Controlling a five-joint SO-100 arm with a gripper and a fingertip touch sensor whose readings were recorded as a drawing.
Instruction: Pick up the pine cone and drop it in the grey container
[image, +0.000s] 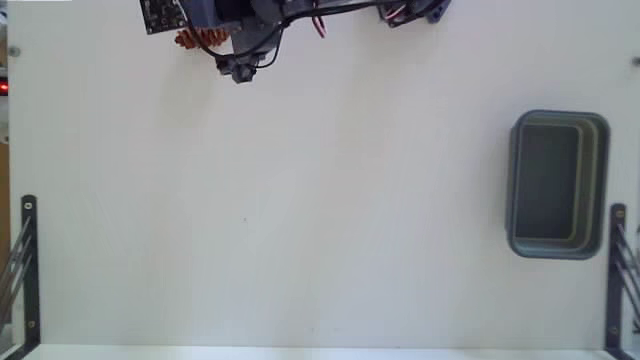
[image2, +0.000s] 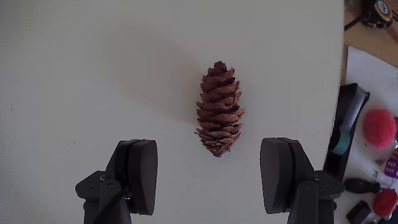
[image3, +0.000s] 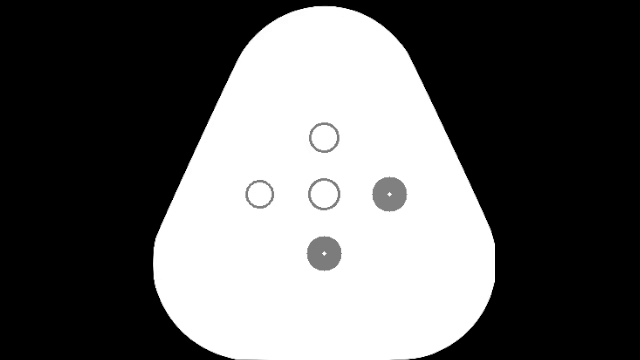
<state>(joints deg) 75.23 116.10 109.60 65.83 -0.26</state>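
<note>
In the wrist view the gripper (image2: 210, 177) hangs with fingers spread wide, the pine cone (image2: 219, 108) lying just beyond them, seemingly untouched; the grey container (image: 557, 184) sits well apart from the cone.

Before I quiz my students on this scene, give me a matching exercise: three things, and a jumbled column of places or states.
Things:
1. pine cone
2. grey container
3. gripper

States:
A. empty, at the right side of the fixed view
B. open, jaws apart on either side of the cone's near end
C. lying on the white table, ungrasped

Pairs: 1-C, 2-A, 3-B
</note>
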